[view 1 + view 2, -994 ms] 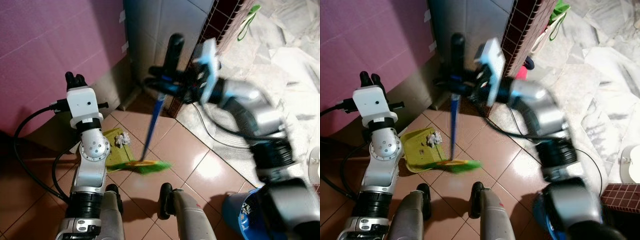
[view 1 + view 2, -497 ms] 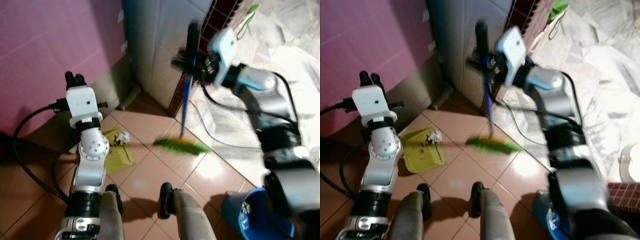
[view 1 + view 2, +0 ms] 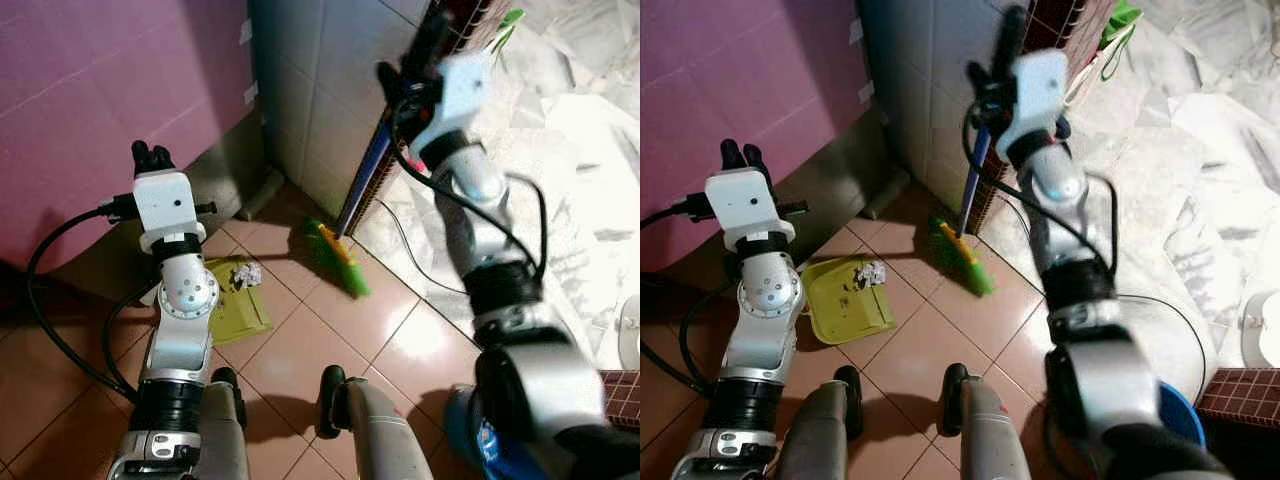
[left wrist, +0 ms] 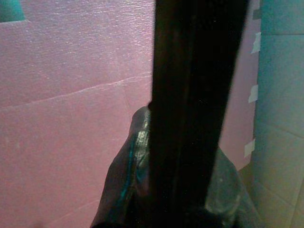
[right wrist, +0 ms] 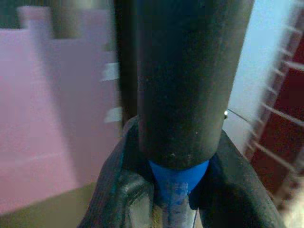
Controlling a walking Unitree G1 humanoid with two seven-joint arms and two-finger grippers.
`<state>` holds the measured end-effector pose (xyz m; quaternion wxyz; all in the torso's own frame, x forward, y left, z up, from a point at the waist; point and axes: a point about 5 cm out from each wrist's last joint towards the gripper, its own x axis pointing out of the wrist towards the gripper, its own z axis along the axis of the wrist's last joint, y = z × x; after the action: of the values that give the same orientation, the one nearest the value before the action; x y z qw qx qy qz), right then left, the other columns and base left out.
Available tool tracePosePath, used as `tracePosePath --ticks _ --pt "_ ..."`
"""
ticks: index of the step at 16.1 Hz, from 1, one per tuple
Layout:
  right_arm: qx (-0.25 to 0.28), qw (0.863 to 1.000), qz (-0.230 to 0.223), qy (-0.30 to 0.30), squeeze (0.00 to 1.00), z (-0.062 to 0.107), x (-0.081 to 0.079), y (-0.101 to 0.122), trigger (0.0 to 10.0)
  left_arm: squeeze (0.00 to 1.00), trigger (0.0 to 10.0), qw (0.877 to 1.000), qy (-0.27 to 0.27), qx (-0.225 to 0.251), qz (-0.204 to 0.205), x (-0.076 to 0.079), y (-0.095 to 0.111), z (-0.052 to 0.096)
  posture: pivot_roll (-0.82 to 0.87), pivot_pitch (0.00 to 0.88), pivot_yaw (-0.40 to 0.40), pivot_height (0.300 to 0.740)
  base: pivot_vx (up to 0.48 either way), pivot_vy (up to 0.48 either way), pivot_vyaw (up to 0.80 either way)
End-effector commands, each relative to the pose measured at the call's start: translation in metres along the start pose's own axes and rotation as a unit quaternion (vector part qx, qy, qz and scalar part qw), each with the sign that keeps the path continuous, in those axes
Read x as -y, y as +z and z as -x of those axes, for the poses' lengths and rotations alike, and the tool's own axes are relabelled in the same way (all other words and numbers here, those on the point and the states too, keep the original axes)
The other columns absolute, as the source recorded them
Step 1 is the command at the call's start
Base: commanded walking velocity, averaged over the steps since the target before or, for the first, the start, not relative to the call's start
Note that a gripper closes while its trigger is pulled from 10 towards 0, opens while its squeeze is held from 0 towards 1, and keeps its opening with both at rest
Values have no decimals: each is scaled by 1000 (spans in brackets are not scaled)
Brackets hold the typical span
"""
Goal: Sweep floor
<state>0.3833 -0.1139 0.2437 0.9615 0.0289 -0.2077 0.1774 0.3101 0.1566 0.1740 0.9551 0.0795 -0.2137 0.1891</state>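
no text, label, brand, number or sign can be read anywhere in these views.

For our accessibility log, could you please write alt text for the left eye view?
The right claw holds a blue-handled broom, its green bristles on the tiled floor by the wall corner. The left arm holds a yellow-green dustpan with crumpled paper.

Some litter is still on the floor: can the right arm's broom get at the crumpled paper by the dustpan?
Probably yes. The right gripper holds the broom, and only bare tiles lie between its bristles and the crumpled paper on the dustpan.
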Motion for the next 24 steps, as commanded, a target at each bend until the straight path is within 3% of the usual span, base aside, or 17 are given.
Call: tracePosePath --ticks 1,3,5,8,10,12,13,15,17,20,24 --pt "-9 996 -87 -26 0 8 -7 -13 10000 0 10000 998 -19 -54 -8 5 -22 13 24 350 -84 740 0 0 0" --pt "-33 981 -187 -36 0 15 -22 -27 10000 0 10000 998 -25 -51 3 10 -21 13 22 341 -81 740 0 0 0" --pt "-62 962 -265 9 0 23 -41 -35 10000 0 10000 998 -34 -49 9 15 -19 10 14 323 -81 740 0 0 0" --pt "-80 950 -298 47 0 29 -45 -35 10000 0 10000 998 -37 -50 11 17 -22 8 1 284 -78 740 0 0 0" --pt "-82 943 -317 54 0 31 -38 -30 10000 0 10000 998 -41 -53 16 18 -25 5 -10 243 -71 740 0 0 0" --pt "-75 958 -271 47 0 29 -24 -25 10000 0 10000 997 -51 -57 29 20 -27 1 -19 180 -64 740 0 0 0" --pt "-67 971 -224 37 0 27 -15 -23 10000 0 10000 995 -60 -60 44 22 -26 -4 -20 158 -64 740 0 0 0" --pt "-70 981 -177 26 0 31 -5 -23 10000 0 10000 995 -69 -54 52 21 -24 -9 -19 107 -68 740 0 0 0" --pt "-85 991 -85 -52 0 45 20 -33 10000 0 10000 992 -83 -79 60 20 -31 -10 -4 47 -71 740 0 0 0" --pt "-83 989 -73 -94 0 56 29 -38 10000 0 10000 991 -81 -92 59 17 -39 -6 12 0 -55 740 0 0 0" --pt "-74 987 -78 -121 0 59 24 -47 10000 0 10000 983 -97 -105 113 16 -41 -12 25 0 -37 740 0 0 0"
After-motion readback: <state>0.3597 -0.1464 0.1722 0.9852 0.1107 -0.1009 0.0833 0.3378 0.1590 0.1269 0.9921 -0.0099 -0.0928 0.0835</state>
